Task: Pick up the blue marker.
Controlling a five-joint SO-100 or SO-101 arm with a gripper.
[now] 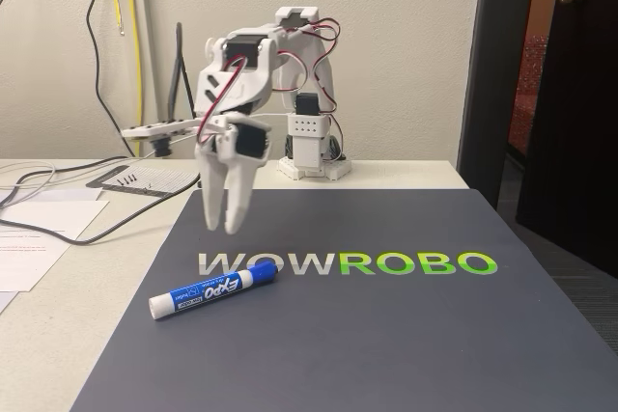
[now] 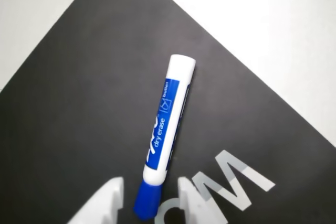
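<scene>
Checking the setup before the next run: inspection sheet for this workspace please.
Surface: dark grey mat printed WOWROBO, lying on a pale table.
Job's things: blue marker lying flat on the mat below the lettering, cap on, untouched.
Clutter: papers and a clipboard-like sheet left of the mat in the fixed view.
Gripper: gripper open, pointing down, above the mat and clear of the marker; in the wrist view the cap end sits between its fingertips.
Cables: red and black wires on the arm; black and yellow cables on the wall and table.
Surroundings: plain wall, dark door at right.
</scene>
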